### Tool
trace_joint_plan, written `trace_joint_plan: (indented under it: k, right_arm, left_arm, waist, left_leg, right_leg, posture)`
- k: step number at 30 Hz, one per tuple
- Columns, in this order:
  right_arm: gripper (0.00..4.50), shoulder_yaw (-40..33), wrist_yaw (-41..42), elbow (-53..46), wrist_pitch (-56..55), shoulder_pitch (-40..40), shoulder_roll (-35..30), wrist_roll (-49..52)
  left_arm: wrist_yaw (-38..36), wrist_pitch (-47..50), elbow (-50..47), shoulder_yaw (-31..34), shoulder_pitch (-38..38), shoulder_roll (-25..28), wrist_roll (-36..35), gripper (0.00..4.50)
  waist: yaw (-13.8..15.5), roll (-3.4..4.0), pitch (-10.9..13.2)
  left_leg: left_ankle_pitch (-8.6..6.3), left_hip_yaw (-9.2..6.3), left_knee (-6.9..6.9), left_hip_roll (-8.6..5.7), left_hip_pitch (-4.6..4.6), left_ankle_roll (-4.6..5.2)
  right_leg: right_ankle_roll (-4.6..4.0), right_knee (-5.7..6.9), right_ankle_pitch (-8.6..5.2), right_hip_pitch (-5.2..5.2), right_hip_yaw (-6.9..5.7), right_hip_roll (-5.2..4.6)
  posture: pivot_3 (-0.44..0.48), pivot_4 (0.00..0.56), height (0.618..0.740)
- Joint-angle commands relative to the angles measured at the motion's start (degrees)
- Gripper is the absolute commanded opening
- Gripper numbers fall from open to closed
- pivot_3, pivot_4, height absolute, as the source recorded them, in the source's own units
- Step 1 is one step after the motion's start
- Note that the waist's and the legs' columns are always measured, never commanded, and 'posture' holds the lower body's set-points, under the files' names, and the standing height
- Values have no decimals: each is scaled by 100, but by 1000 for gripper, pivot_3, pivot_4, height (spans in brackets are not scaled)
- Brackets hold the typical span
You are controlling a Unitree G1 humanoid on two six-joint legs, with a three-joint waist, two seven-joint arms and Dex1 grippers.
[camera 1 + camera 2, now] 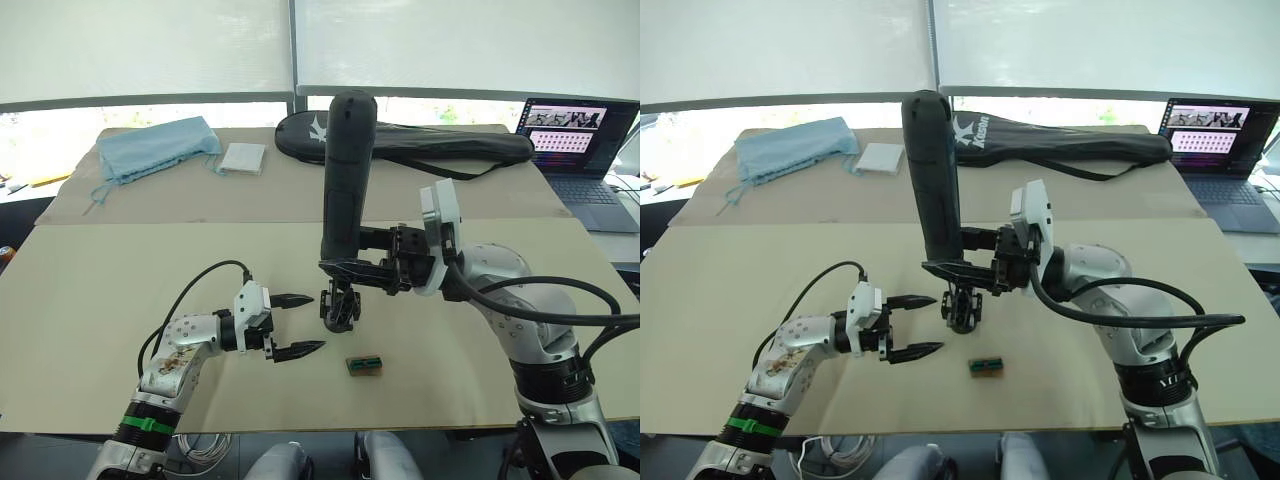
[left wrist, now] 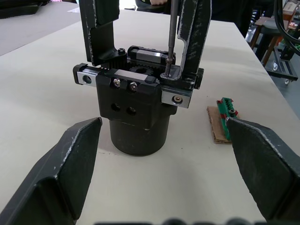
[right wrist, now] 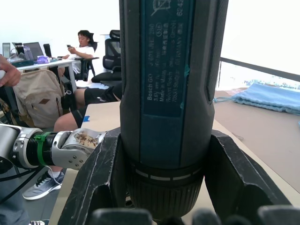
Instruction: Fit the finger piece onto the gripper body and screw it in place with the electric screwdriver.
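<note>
Right tool (image 1: 345, 272) clenched on the electric screwdriver (image 1: 345, 170), upright so its bit meets a screw atop the gripper body (image 2: 136, 112) – finger piece (image 2: 194, 40) seated there; left tool (image 1: 297, 325) released, jaws flanking the body, likely to steady it

Silver-grey jointed arms, white wrist housings, looping black cables, a green band on the left forearm, pointed black fingers.
</note>
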Motion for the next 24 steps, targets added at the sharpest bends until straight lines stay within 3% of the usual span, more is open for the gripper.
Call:
trace_joint_plan:
  k: [1,24]
  right_arm:
    - [1901,-139,27,-217,-62,-103,-11,75]
    - [1901,34,-12,-206,-69,-110,65,-245]
  left_arm:
    - [6,-142,-27,15,-67,-4,10,4500]
    - [162,-277,275,-107,-166,-150,238,4500]
  waist:
    - [0,0,0]
    - [2,0,0]
  left_leg:
    - [0,0,0,0,0,0]
    - [0,0,1,-1,1,0]
  right_leg:
    - [0,0,0,0,0,0]
    - [0,1,0,1,-1,0]
  posture:
    - [0,150,740]
    - [0,150,740]
